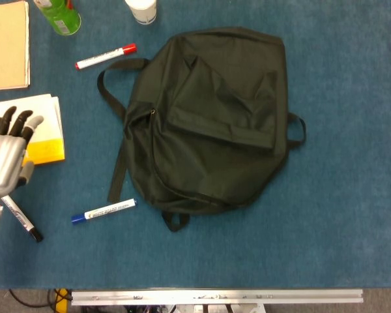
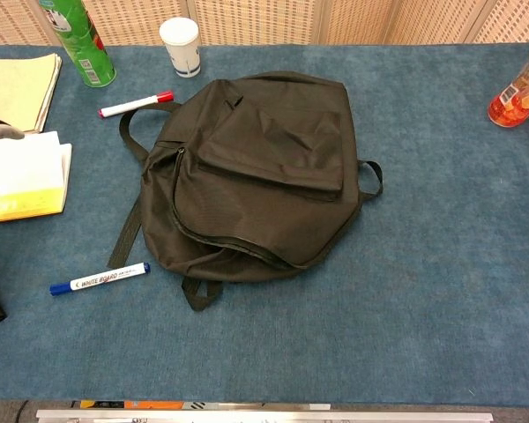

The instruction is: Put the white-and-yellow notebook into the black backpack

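1. A blue-carpeted table (image 1: 339,215) carries everything.
2. The white-and-yellow notebook (image 1: 49,137) lies at its left edge.
3. The left hand (image 1: 8,153) hovers over it, fingers spread, empty, ready to grasp.
4. The black backpack (image 1: 212,117) lies flat at centre, awaiting it.

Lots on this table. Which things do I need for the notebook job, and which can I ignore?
Needed: white-and-yellow notebook, black backpack, left hand over the notebook.

Ignore: red marker, blue marker, black marker, tan notebook, green can, white cup, orange bottle.
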